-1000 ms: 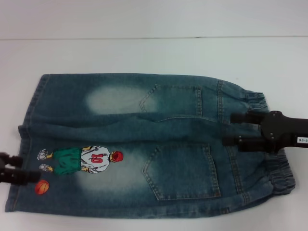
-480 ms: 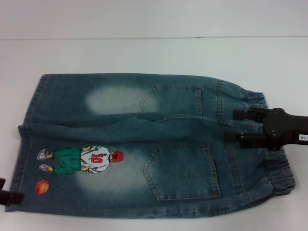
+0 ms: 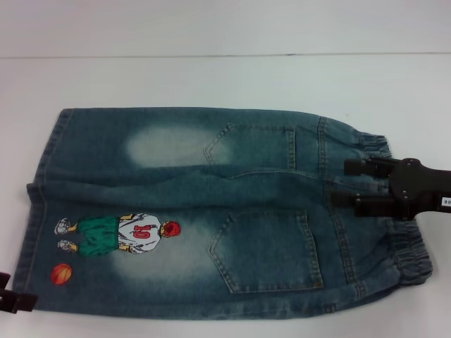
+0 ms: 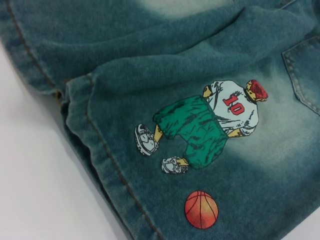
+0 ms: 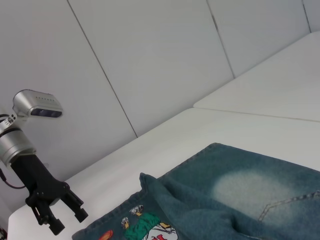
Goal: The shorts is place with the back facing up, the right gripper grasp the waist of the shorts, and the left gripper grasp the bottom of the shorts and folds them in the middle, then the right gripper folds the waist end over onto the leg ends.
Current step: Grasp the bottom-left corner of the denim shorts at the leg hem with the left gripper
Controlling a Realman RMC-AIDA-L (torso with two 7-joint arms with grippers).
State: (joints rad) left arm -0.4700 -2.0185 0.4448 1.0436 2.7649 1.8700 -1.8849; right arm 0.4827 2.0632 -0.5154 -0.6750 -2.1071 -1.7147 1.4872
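Denim shorts [image 3: 211, 211] lie flat on the white table [image 3: 211, 77], back pockets up. The elastic waist [image 3: 412, 264] is at the right and the leg hems [image 3: 35, 204] at the left. A printed basketball player [image 3: 120, 234] marks the near leg and fills the left wrist view [image 4: 210, 125]. My right gripper [image 3: 340, 184] hovers open over the waist's middle, fingers pointing left. Only a tip of my left gripper [image 3: 17, 299] shows, at the near-left hem corner; in the right wrist view the left gripper [image 5: 70, 222] is open, just off the cloth.
The shorts [image 5: 240, 200] have a raised crease running between the two legs. Bare white table surrounds them, with a pale wall [image 3: 211, 24] behind. A printed basketball [image 4: 201, 210] lies near the hem corner.
My left gripper has drawn back from beside the printed figure toward the near-left corner, almost leaving the head view. My right gripper has shifted slightly to the right over the waist.
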